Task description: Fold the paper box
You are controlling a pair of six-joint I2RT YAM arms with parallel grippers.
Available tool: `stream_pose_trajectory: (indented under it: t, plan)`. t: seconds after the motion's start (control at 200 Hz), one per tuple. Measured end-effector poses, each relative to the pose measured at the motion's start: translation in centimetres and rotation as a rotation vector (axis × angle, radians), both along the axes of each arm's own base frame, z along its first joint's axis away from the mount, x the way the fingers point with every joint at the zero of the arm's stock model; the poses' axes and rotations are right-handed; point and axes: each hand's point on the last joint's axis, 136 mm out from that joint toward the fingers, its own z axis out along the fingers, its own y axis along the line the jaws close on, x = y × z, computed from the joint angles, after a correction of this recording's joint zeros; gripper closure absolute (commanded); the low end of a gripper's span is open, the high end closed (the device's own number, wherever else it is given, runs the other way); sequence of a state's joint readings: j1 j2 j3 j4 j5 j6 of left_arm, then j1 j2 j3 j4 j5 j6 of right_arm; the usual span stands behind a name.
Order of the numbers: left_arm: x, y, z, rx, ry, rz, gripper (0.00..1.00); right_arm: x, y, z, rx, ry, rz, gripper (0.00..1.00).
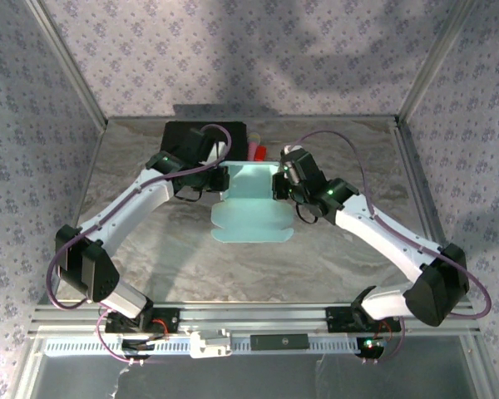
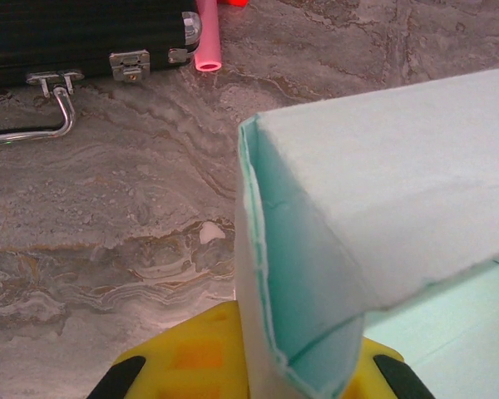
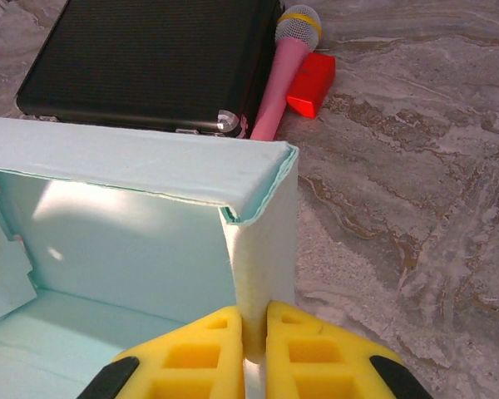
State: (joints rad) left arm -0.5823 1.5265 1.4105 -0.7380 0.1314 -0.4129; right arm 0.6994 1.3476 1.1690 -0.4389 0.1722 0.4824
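Right gripper (image 3: 254,322) is seen clamped on the paper box (image 3: 116,241). Its yellow pads (image 3: 195,349) are brought nearly tog., w/ the box's upright R side wall pinched btwn them. Left gripper (image 2: 287,370) is likewise closed on the opp. side wall, and the pale card is gripped btwn its yellow fingers (image 2: 191,353) at the bottom of the L wrist view.

In the top view the paper box (image 1: 249,208) is found at mid-table, a little toward the far side, w/ the left gripper (image 1: 201,187) at its L edge and the right gripper (image 1: 281,184) at its R edge. The far wall and both side walls are raised. The far wall's top edge is folded over inward, and the near flap is laid flat on the marble-patterned table (image 1: 150,249) toward the arm bases.

Beyond the box, a black case (image 3: 141,58) is placed near the far edge. A pink microphone (image 3: 274,83) is laid just beside the case's R side, and a red block (image 3: 310,83) is set next to the mic.
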Motion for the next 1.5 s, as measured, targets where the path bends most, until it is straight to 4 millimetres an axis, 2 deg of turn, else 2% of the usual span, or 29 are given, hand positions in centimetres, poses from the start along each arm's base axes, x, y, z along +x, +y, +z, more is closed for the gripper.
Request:
stream_pose_trajectory:
  t: [0.695,1.084,1.429,1.504]
  plan:
    - [-0.1,0.1,-0.1,-0.008,0.014,-0.002,1.00,-0.9,0.1,-1.0,0.018,0.014,0.032,0.80]
    - [-0.1,0.0,-0.1,-0.020,0.023,-0.008,1.00,-1.3,-0.2,-1.8,0.037,0.037,0.055,0.80]
    - [-0.2,0.0,-0.1,-0.020,0.023,-0.008,1.00,-0.9,-0.4,-2.4,0.004,0.031,0.044,1.00]
    - [-0.1,0.1,-0.1,-0.019,0.023,-0.007,1.00,-0.8,-0.3,-2.6,-0.016,0.029,0.036,1.00]
